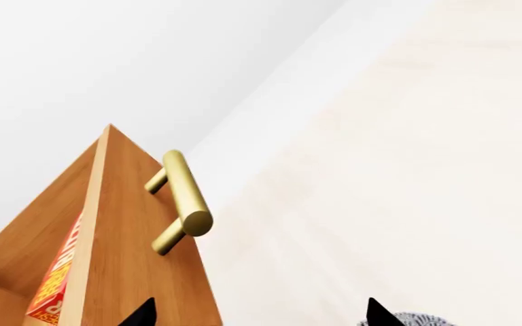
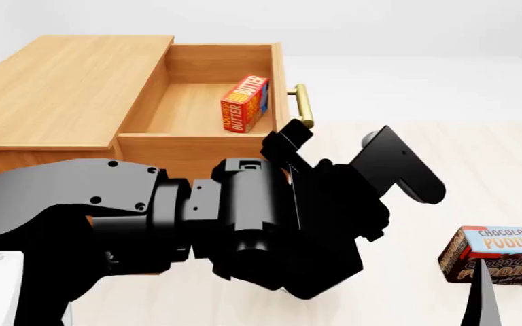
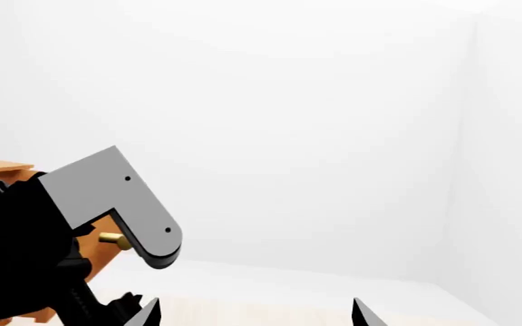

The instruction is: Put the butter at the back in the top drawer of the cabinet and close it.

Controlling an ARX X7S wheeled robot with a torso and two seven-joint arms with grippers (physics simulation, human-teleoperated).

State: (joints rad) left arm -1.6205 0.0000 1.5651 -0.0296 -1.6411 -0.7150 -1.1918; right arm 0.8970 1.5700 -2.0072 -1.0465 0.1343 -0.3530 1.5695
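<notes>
The cabinet [image 2: 62,88] stands at the back left with its top drawer [image 2: 198,146] pulled out. The butter [image 2: 245,103], a red-orange box, stands upright inside the drawer near its front panel; it also shows behind that panel in the left wrist view, butter [image 1: 57,278]. The brass handle [image 2: 303,105] sticks out toward the right. My left gripper [image 2: 342,153] is open just in front of the drawer front, holding nothing; the handle [image 1: 185,197] lies ahead of the left gripper [image 1: 259,316], not between its fingers. My right gripper [image 3: 256,314] is open and empty, low at the right.
A Chocolate Pudding box [image 2: 501,255] lies on the pale surface [image 2: 442,136] at the right. One tip of my right gripper [image 2: 478,299] shows just below it. My left arm [image 2: 152,217] fills the middle foreground and hides the cabinet's lower drawers.
</notes>
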